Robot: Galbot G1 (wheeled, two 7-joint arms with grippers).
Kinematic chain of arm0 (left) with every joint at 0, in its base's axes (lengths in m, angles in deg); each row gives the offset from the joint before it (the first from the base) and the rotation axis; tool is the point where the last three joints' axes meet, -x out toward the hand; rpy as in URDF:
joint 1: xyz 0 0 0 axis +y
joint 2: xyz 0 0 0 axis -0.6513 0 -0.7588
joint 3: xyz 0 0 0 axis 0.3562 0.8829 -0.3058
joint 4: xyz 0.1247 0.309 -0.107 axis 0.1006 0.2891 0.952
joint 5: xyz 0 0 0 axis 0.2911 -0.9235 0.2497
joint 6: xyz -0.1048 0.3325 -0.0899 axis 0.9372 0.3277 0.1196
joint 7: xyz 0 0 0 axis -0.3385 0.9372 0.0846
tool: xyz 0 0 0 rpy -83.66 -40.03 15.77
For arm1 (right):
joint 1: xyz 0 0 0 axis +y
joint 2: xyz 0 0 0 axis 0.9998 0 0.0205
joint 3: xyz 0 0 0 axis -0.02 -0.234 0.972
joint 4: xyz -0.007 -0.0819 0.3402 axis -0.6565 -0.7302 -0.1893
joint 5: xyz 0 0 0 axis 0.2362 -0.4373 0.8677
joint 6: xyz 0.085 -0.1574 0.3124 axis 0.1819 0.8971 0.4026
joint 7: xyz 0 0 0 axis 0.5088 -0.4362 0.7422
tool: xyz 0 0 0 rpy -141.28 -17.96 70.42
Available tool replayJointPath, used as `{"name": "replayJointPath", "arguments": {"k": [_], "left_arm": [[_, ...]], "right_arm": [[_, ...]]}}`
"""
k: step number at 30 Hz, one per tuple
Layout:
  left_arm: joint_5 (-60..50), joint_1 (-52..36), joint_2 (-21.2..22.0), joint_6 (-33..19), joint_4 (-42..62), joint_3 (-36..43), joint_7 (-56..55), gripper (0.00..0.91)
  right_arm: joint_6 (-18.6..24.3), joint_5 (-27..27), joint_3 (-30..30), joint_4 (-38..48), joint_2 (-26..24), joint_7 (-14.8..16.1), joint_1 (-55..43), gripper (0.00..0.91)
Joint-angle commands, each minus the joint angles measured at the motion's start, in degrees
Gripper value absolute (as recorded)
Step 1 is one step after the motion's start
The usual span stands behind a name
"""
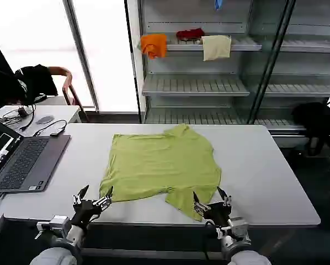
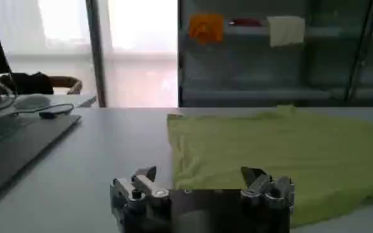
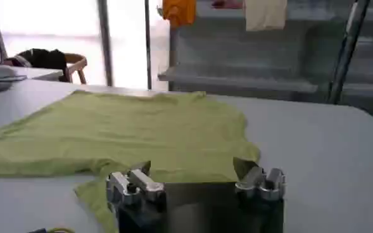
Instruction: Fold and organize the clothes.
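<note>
— So, where is the shirt (image 1: pixel 162 165) now?

— Spread flat on the table (image 1: pixel 264 176), roughly centred, its near side close to the front edge. One sleeve (image 1: pixel 184 203) lies crumpled toward me on my right side; the collar end points to my right. My guess is it was laid out that way so both my arms can reach the near edge at once.

— And your grippers?

— Both low at the table's front edge, wrists level, fingers pointing forward over the surface. My left gripper (image 1: pixel 92 200) sits just beside the shirt's near left corner — jaws spread wide, nothing between them. My right gripper (image 1: pixel 212 203) hovers at the loose sleeve, jaws just as wide and also empty; I cannot tell whether a finger brushes the fabric.

— Why that pose?

— I judge it a ready stance for pinching the near side. Folding has not begun; the laptop (image 1: pixel 21 163) to my left lies well apart from the cloth.
</note>
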Motion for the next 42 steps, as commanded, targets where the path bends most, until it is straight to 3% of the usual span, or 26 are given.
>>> {"name": "replayJointPath", "arguments": {"k": [1,9,10,12,13,14,18,21,22,24,25,26,34,35,36,37,42], "left_arm": [[-4.15,0.44,-0.21,0.16,2.46,0.55,-0.18,0.907],[-4.32,0.48,-0.31,-0.09,3.2,0.87,-0.56,0.907],[-4.43,0.3,-0.26,-0.08,3.4,0.94,-0.57,0.907],[-5.01,-0.02,-0.12,-0.06,3.82,1.02,-0.56,0.867],[-5.24,-0.16,-0.04,-0.01,4.17,1.08,-0.62,0.826],[-5.43,-0.24,0.01,0.01,4.36,1.14,-0.67,0.806],[-6.01,-0.28,0.06,0.01,5.31,1.36,-0.94,0.645],[-6.03,-0.32,0.11,0.02,5.6,1.45,-1.06,0.343],[-6.03,-0.33,0.12,0.04,5.61,1.44,-1.06,0.111],[-6.03,-0.27,0.25,0.06,5.48,1.48,-1.04,0.02],[-6.02,-0.25,0.27,0.01,5.37,1.48,-0.97,0.01],[-5.97,-0.13,0.25,-0.08,5.2,1.54,-0.9,0.01],[-6.09,0.29,0.4,-0.39,4.18,1.75,0.06,0.01],[-6.18,0.29,0.4,-0.38,4.23,1.76,0.1,0.01],[-6.21,0.29,0.43,-0.43,4.27,1.77,0.12,0.01],[-6.17,0.35,0.46,-0.53,4.23,1.75,0.14,0.01],[-6.13,0.8,0.49,-1.06,3.6,1.66,0.15,0.01]], "right_arm": [[0.65,-0.78,-1.28,1.1,0.1,-0.34,0.96,0.907],[1.18,-0.73,-1.18,1.72,-0.11,-0.49,1.61,0.907],[1.22,-0.7,-1.07,2.0,-0.09,-0.49,1.56,0.877],[1.33,-0.72,-0.94,2.43,-0.09,-0.48,1.55,0.725],[1.38,-0.77,-0.92,2.54,-0.09,-0.4,1.56,0.574],[1.48,-0.78,-0.91,2.83,-0.2,-0.33,1.56,0.534],[1.76,-0.79,-1.18,3.32,-0.7,-0.26,1.38,0.383],[1.83,-1.0,-1.26,3.59,-0.72,-0.09,1.18,0.222],[1.82,-1.05,-1.27,3.61,-0.73,-0.05,1.15,0.141],[1.84,-1.09,-1.29,3.62,-0.76,0.06,1.09,0.101],[1.83,-1.1,-1.32,3.58,-0.81,0.09,1.07,0.01],[1.86,-1.08,-1.32,3.53,-0.84,0.16,1.04,0.0],[2.35,-0.97,-1.53,2.9,-0.87,0.63,1.27,0.01],[2.33,-1.03,-1.53,2.93,-0.87,0.59,1.27,0.252],[2.46,-1.07,-1.5,2.95,-0.87,0.54,1.36,0.665],[2.64,-0.97,-1.44,2.87,-0.85,0.45,1.44,0.907],[4.64,-1.01,-0.48,2.39,-0.75,0.85,2.56,0.907]]}}
